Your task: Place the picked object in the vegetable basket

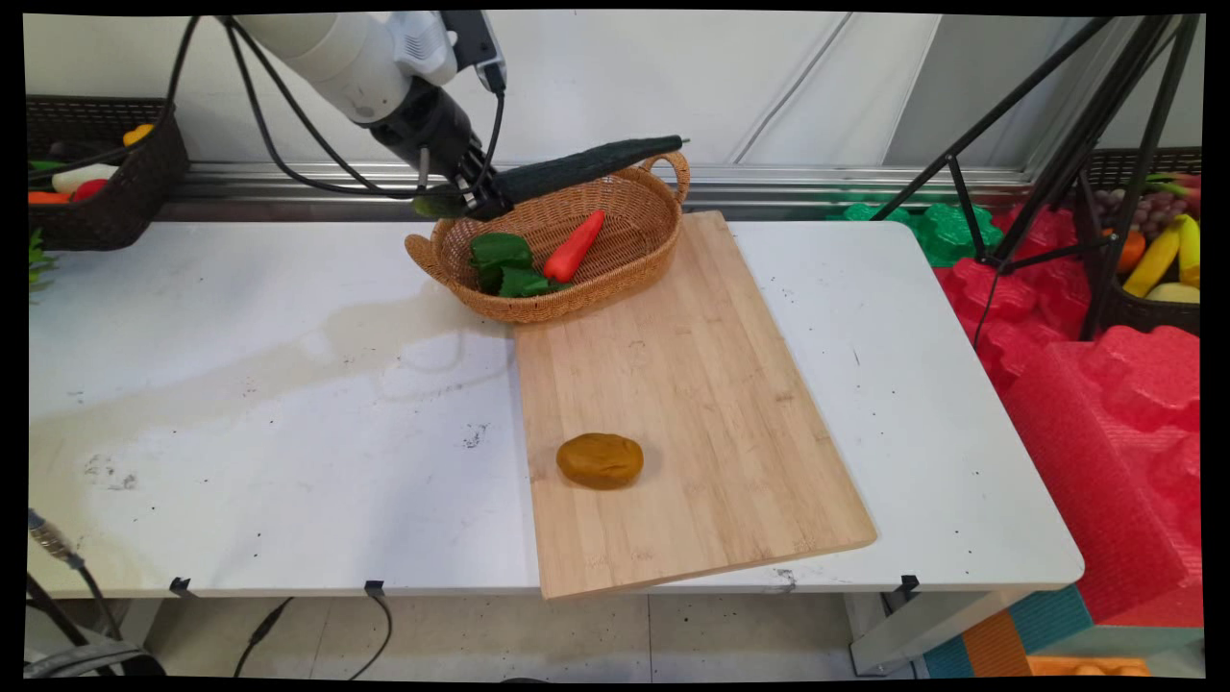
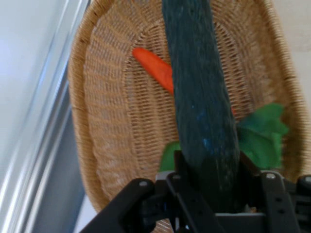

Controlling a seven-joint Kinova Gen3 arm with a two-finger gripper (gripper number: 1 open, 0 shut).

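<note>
Robot lab, not a kitchen: white worktable point(image 1: 240, 404), black tripod point(image 1: 1057, 163) off beyond the arm's reach on the far side, red foam blocks point(image 1: 1105, 404) under it, bins of plastic produce point(image 1: 1158, 259) along the wall, cables point(image 1: 288, 144) dangling from the arm.

No legible text, labels, brand marks, numbers or signs in either view. Main view: nothing lettered shows on the arm's white link at the top left. Nothing readable either on the bare wall behind the desk or on the other surfaces in view. Hand view: no print or marking can be made out anywhere.
</note>
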